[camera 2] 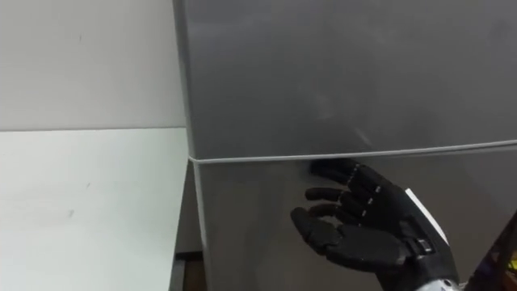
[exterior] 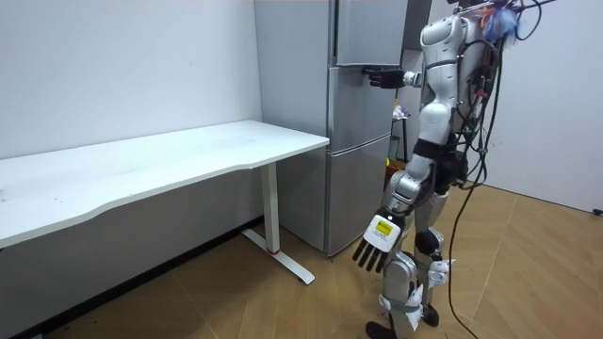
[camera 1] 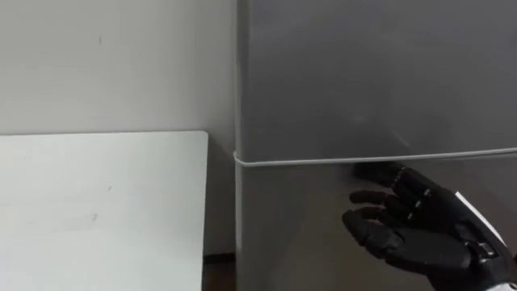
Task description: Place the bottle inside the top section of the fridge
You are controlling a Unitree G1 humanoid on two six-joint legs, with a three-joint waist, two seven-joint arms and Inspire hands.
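- While the robot faced the fridge (exterior: 358,160), we saw its right robot hand (camera 2: 363,234) open and empty, its fingertips just below the seam (camera 1: 323,159) under the shut upper door (camera 1: 371,73).
- Its left robot hand (exterior: 375,247) hung open by the thigh, farther off.
- Neither held the bottle; we could not place it.

The fridge (camera 1: 363,81) is grey metal with a dull, smooth sheen — the tabletop (camera 1: 97,202) smooth, matt white. The right robot hand (camera 1: 420,230) looks like glossy black plastic.

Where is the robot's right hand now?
In the left eye view the right hand is low on the right, open, before the fridge, just below its door seam.
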